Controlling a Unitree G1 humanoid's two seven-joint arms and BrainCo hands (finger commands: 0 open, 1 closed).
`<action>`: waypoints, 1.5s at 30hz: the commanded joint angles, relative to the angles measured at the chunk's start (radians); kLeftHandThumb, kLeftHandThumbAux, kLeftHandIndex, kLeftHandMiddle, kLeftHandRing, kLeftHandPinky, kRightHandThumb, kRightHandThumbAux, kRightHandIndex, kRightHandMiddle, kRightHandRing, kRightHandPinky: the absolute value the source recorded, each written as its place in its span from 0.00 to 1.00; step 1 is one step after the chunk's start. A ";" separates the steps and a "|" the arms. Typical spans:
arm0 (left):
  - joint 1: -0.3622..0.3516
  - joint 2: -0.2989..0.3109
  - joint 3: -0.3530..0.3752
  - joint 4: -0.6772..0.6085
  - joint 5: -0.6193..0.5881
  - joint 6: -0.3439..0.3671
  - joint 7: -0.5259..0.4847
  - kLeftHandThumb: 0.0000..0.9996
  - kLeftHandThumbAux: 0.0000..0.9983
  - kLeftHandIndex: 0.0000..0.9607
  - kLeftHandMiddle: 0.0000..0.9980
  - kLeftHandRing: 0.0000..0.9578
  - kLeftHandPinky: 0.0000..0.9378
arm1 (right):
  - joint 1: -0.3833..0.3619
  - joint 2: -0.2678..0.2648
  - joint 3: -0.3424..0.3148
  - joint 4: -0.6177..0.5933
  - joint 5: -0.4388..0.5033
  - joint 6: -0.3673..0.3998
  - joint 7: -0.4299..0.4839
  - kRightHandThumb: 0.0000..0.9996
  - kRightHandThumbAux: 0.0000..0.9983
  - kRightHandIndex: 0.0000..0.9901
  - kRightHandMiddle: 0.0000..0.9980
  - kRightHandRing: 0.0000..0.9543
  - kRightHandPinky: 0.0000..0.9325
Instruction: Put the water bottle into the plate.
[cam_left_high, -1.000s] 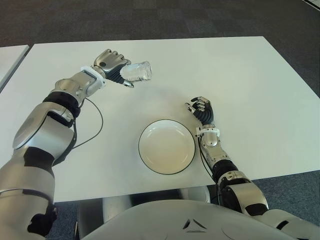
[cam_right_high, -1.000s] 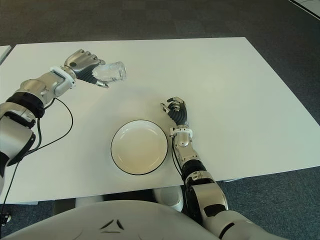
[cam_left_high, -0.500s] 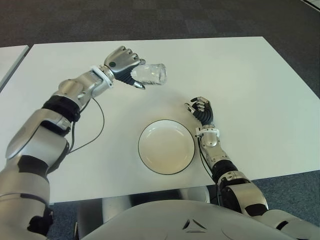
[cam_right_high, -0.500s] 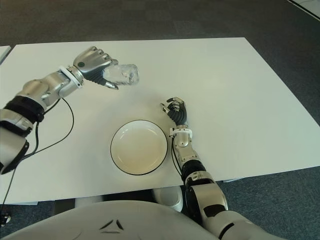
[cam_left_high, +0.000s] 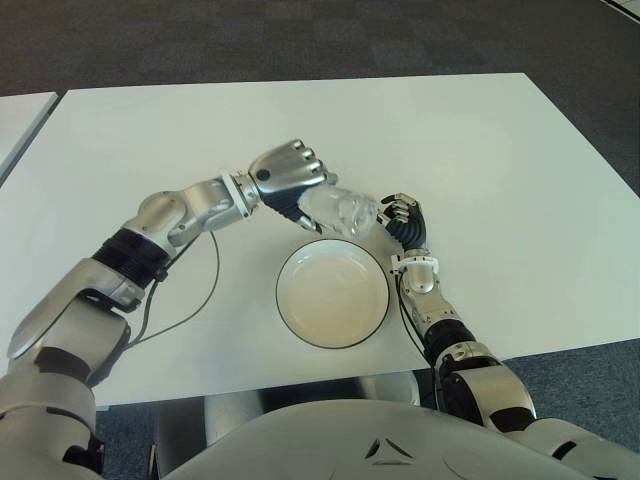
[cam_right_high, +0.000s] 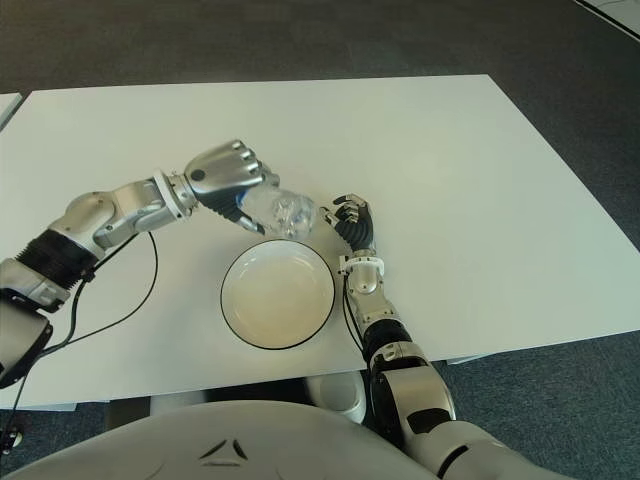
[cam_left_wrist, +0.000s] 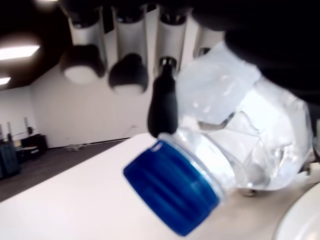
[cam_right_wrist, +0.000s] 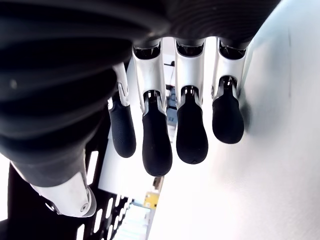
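My left hand (cam_left_high: 290, 180) is shut on a clear, crumpled water bottle (cam_left_high: 342, 211) with a blue cap (cam_left_wrist: 172, 192). It holds the bottle tilted in the air just above the far rim of the round white plate (cam_left_high: 333, 292), which has a thin dark edge and sits near the table's front edge. In the left wrist view the fingers (cam_left_wrist: 128, 75) curl over the bottle's body and the plate's rim shows at the corner. My right hand (cam_left_high: 404, 217) shows just right of the bottle and plate, fingers relaxed and holding nothing.
The white table (cam_left_high: 480, 160) stretches wide to the back and right. A thin black cable (cam_left_high: 190, 290) runs from my left forearm over the table's left part. Dark carpet lies beyond the far edge.
My left hand has carried the bottle from the table's back left toward me and to the right, ending over the plate's far rim. The right hand has not moved.
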 joint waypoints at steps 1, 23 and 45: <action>0.058 0.002 -0.024 -0.039 0.058 -0.049 0.007 0.74 0.70 0.46 0.87 0.91 0.94 | 0.010 -0.001 0.002 0.013 -0.014 0.012 -0.013 0.71 0.73 0.44 0.68 0.73 0.75; 0.075 -0.046 -0.186 0.048 0.297 -0.135 0.088 0.74 0.70 0.46 0.88 0.91 0.95 | 0.019 0.001 0.002 -0.004 -0.005 0.007 -0.009 0.71 0.73 0.44 0.69 0.73 0.75; 0.078 -0.064 -0.291 0.114 0.407 -0.080 0.284 0.84 0.67 0.44 0.60 0.78 0.77 | 0.012 -0.003 -0.005 0.020 0.005 0.005 0.006 0.71 0.73 0.44 0.68 0.72 0.74</action>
